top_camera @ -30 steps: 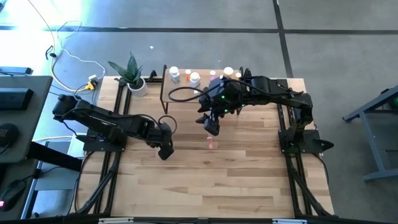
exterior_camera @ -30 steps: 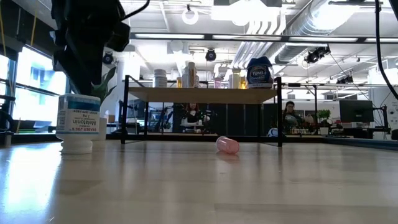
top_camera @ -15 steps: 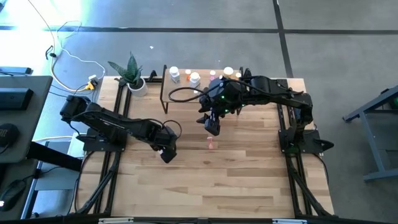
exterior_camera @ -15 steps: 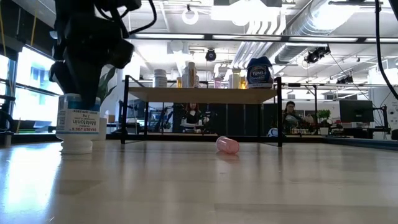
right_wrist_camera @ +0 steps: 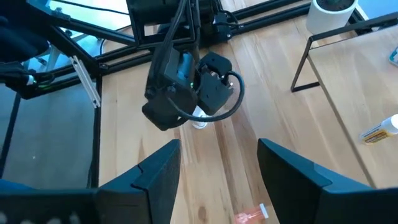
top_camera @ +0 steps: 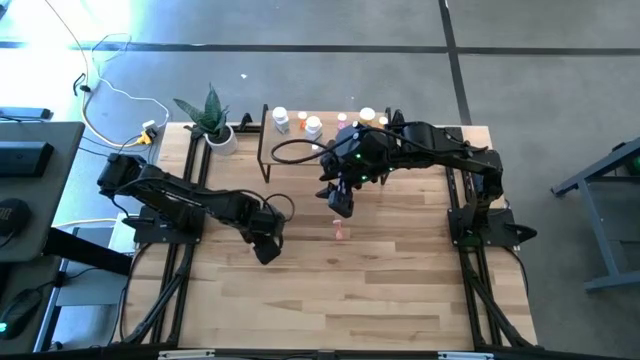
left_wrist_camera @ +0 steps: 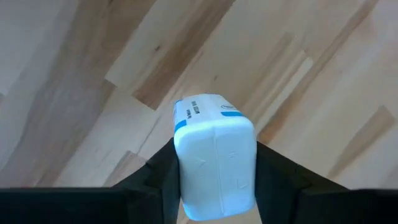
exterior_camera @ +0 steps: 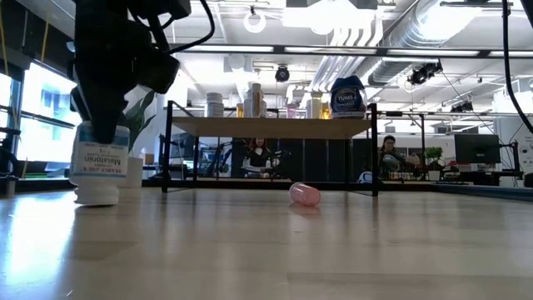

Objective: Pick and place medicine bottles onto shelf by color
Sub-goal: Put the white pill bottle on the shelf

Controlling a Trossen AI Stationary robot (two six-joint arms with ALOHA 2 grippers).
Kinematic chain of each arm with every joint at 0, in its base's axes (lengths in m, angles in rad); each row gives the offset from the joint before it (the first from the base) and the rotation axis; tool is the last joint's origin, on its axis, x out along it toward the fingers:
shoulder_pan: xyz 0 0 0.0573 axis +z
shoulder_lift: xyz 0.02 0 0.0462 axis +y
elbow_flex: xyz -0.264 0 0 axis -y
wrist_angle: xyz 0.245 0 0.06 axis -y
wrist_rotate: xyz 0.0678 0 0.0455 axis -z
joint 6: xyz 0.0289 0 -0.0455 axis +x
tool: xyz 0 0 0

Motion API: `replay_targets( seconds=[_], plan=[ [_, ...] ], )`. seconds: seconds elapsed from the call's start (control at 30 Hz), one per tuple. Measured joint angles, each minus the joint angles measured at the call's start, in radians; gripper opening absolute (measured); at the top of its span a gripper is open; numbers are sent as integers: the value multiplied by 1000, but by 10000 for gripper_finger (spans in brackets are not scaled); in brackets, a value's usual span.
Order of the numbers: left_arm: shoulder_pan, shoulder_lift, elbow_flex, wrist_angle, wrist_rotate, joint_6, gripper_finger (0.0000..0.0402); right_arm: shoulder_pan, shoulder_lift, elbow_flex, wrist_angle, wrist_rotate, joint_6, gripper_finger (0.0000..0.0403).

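Wooden table (exterior_camera: pixel 333 250) | left pincer (exterior_camera: pixel 104 133) clamps Melatonin bottle (exterior_camera: pixel 100 167) (blue band)

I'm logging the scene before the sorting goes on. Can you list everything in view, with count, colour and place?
White bottle with blue label: one, between the left tool's fingers, tilted, near the table's front left.
Pink bottle: one, lying on its side on the table in front of the shelf.
Bottles on the shelf: several, mostly white, some orange with white caps; exact count unclear.
Blue bottle: one, on the shelf.
Shelf: one, light wood on black legs, at the table's back.
Potted plant: one, green in a white pot, back left.
Table: one, light wood.
Left tool: closed on the white bottle.
Right tool: open, above the pink bottle.
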State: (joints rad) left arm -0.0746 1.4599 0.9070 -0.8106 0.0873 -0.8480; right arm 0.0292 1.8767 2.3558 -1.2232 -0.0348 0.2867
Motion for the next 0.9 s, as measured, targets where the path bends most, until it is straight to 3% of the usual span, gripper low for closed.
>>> replay_targets(
  seconds=[0.4,0.57,0.9],
  plan=[
    [98,-110,0,66,213,178,143,18,0,0,25,-51,104,204],
    [130,-179,0,219,292,231,149,47,0,0,26,-45,155,204],
    [191,-283,0,583,294,231,148,117,0,0,83,78,257,204]
  ],
)
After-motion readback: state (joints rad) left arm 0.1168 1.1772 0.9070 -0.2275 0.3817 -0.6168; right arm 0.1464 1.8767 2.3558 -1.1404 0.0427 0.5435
